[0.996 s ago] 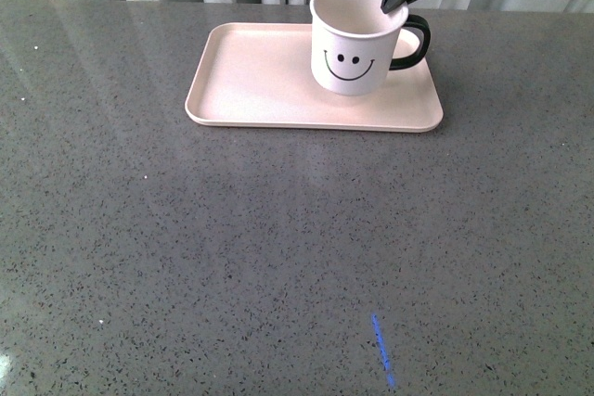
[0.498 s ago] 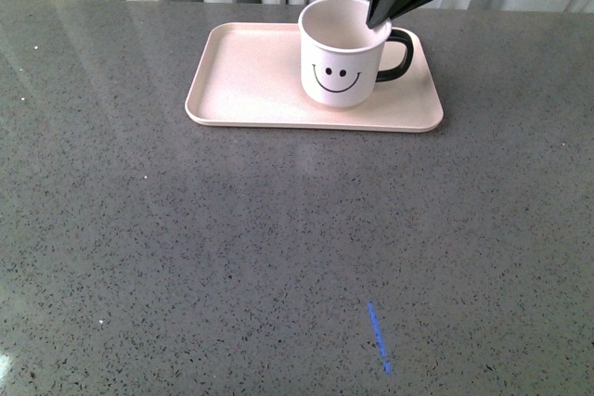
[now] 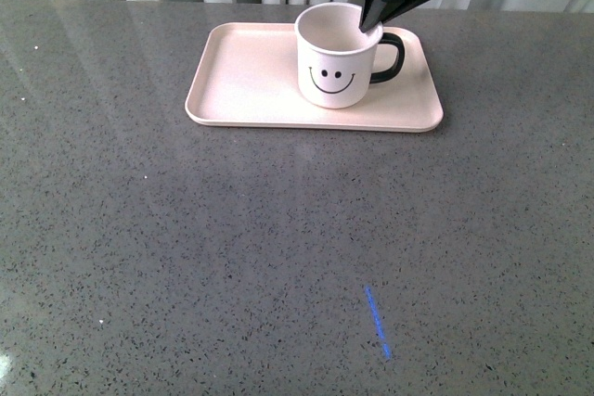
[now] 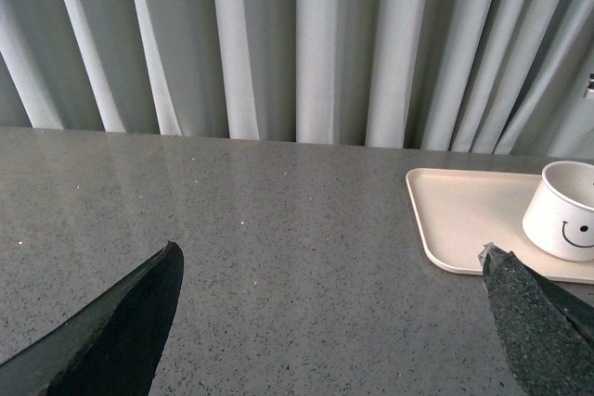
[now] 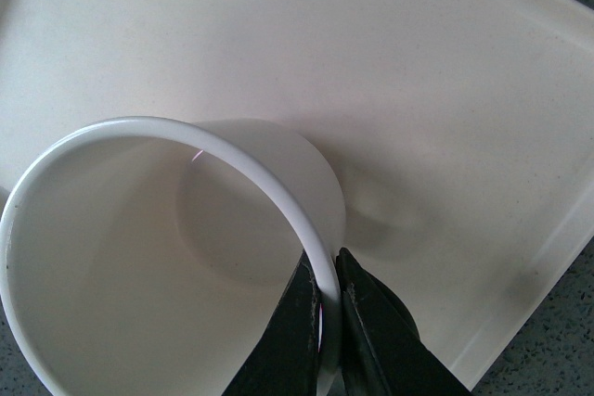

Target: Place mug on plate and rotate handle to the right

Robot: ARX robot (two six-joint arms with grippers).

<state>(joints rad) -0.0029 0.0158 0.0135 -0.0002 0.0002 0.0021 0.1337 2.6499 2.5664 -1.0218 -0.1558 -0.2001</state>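
Mug (image 3: 336, 60) is sitting upright on the plate (image 3: 243, 81), right of the plate's centre, smiley facing me. Handle (image 3: 390, 56) is sticking out toward the right end of the plate, angled slightly back.

I'm holding it with the right gripper (image 3: 371, 21), coming down from above at the rim on the handle side. In the right wrist view the two fingers are pinching the mug wall (image 5: 278, 201), one inside the rim and one outside, pressed nearly together with only the ceramic between them (image 5: 332, 322). From the front view I can't tell whether the base is fully seated on the plate or just above it.

Left gripper (image 4: 325, 312) is hanging well off to the side over bare table (image 4: 278, 220), fingers spread wide, holding nothing, plate and mug only at the edge of its view.

My read: placement is done or nearly done, and I'm in the handle-rotation step, maybe at its end. Handle already looks close to pointing right. Next move, I'm thinking: confirm the base is flat, add a small twist if the handle needs squaring up, then open the fingers and lift straight up. Risk is dragging the rim on release and tipping or spinning the mug.
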